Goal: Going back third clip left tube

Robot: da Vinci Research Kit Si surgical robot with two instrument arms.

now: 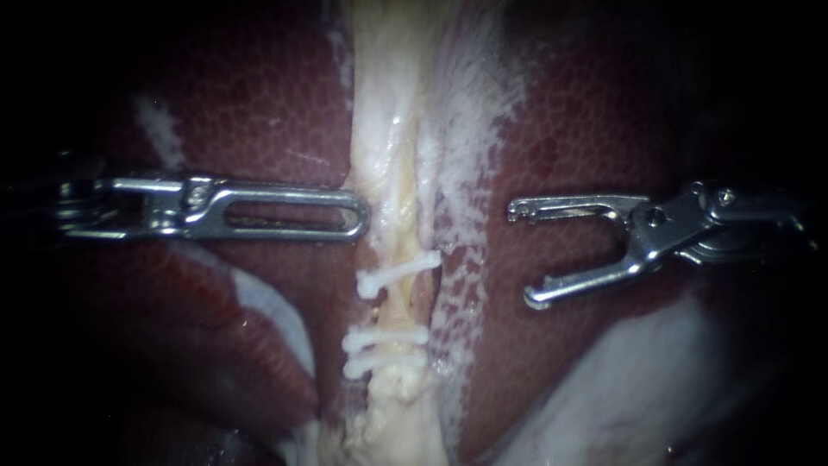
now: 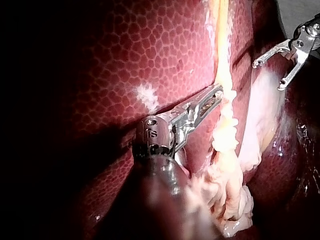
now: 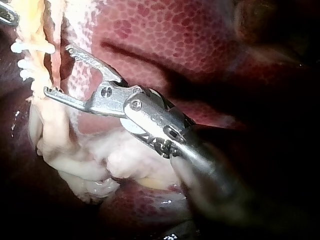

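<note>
Three white plastic clips (image 1: 384, 336) across pale yellowish tube (image 1: 388, 173), left instrument (image 1: 360, 214) jaws closed beside it, right instrument (image 1: 522, 255) jaws spread, empty

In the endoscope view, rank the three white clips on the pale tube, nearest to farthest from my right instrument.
1. Upper white clip, tilted, facing the right instrument.
2. Middle white clip, below it.
3. Lowest white clip, directly beneath.

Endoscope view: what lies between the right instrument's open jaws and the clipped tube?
Only a strip of liver veiled with whitish film. The right instrument, jaws open, stands clear of the tube. The endoscope view shows this.
</note>
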